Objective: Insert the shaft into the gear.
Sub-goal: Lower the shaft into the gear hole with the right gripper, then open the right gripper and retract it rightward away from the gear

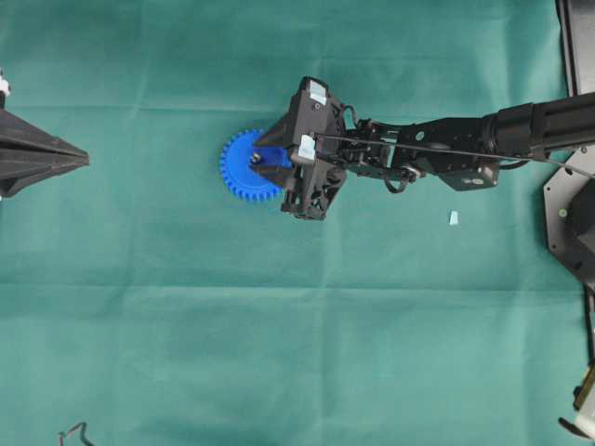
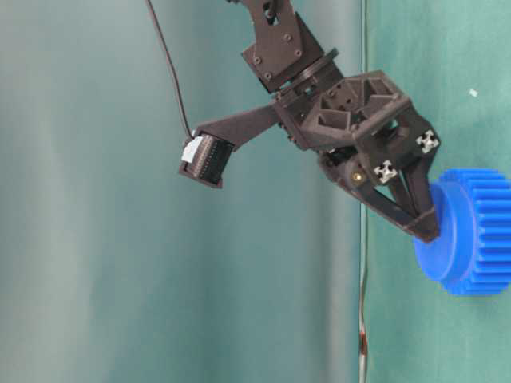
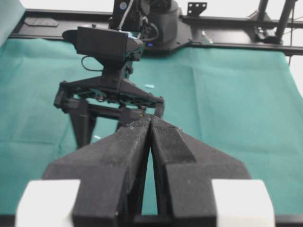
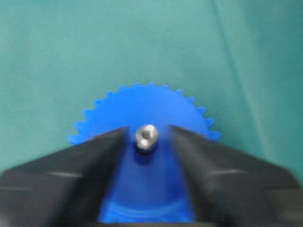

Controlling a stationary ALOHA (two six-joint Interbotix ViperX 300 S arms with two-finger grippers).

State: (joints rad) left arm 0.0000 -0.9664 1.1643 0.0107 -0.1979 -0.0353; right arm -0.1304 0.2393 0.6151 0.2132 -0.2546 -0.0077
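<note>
The blue gear [image 1: 240,167] lies flat on the green cloth, left of centre in the overhead view. The small silvery shaft [image 4: 146,136] stands upright in the gear's [image 4: 147,106] centre, its shiny round end facing the right wrist camera. My right gripper [image 4: 147,134] is open, its dark fingers either side of the shaft with a gap on both sides, touching neither. From table level the fingertips [image 2: 425,230] sit right at the gear's hub [image 2: 471,231]. My left gripper [image 1: 82,160] rests at the far left, shut with nothing in it, its fingers meeting at the tips [image 3: 150,119].
A small pale-blue scrap [image 1: 454,217] lies on the cloth to the right, below the right arm [image 1: 446,149]. The arm's black base plate [image 1: 569,214] is at the right edge. A thin cable [image 1: 74,433] curls at the bottom left corner.
</note>
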